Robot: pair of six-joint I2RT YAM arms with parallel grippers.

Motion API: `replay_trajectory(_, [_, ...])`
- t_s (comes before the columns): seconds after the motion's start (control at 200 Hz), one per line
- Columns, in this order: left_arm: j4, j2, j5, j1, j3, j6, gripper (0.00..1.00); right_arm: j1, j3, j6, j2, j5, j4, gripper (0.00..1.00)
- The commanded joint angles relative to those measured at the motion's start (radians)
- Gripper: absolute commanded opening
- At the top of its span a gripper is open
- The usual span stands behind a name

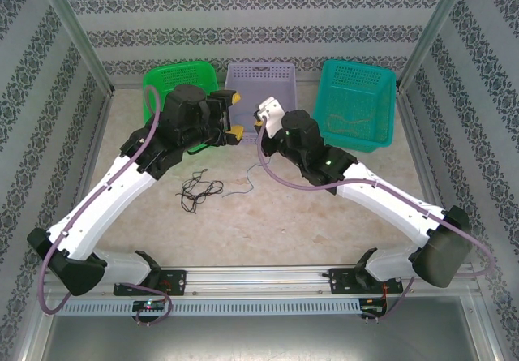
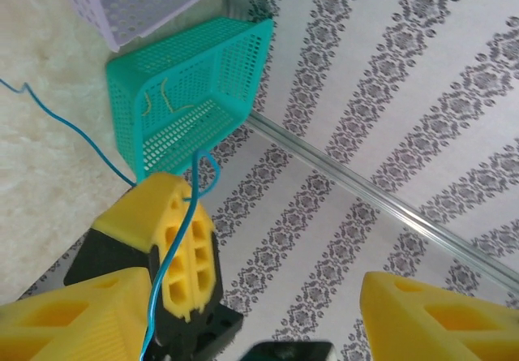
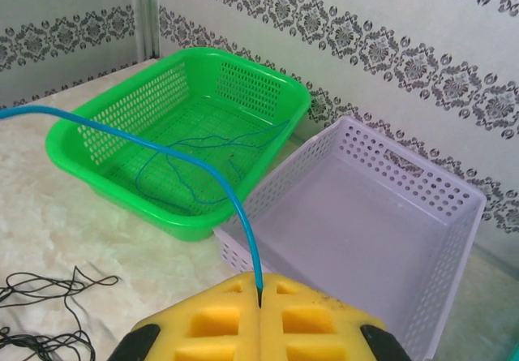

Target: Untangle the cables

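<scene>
The right gripper [image 3: 259, 316] has its yellow jaws pressed together on a thin blue cable [image 3: 253, 251], which arcs away from the pads toward the desk. The left gripper [image 1: 235, 116] hangs just beside it, jaws wide apart and clamping nothing, with the blue strand running past one finger.

Other blue wires lie in the green plastic basket [image 3: 105, 186], so that looks like this cable's destination. To do the step well, lift slowly and watch the loose black cable tangle [image 1: 200, 191] on the desk. Whether the blue tail is free of it is too fine to tell. If the black bundle stirs, stop and let the open jaws pin it.

Yellowish-tan wires [image 2: 165, 93] sit in the teal basket [image 2: 235, 61], and a lavender basket [image 3: 405, 162] stands between the two. The desk [image 1: 268, 223] is pale and mottled, enclosed by patterned wallpaper panels [image 1: 259, 20] and aluminium posts [image 1: 77, 32].
</scene>
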Motion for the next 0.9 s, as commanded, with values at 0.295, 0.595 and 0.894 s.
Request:
replay_trajectory(0.295, [-0.245, -0.088, -0.215, -0.009, 0.094, 0.026, 0.68, -0.007, -0.009, -0.053, 0.004, 0.092, 0.030, 0.00])
replay_trajectory(0.595, [-0.063, 0.011, -0.085, -0.011, 0.064, -0.035, 0.66, 0.031, 0.002, -0.100, 0.038, 0.071, 0.038, 0.00])
replay_trajectory(0.894, [-0.025, 0.040, -0.050, -0.007, -0.032, -0.054, 0.48, 0.068, -0.012, -0.064, 0.015, 0.011, 0.044, 0.00])
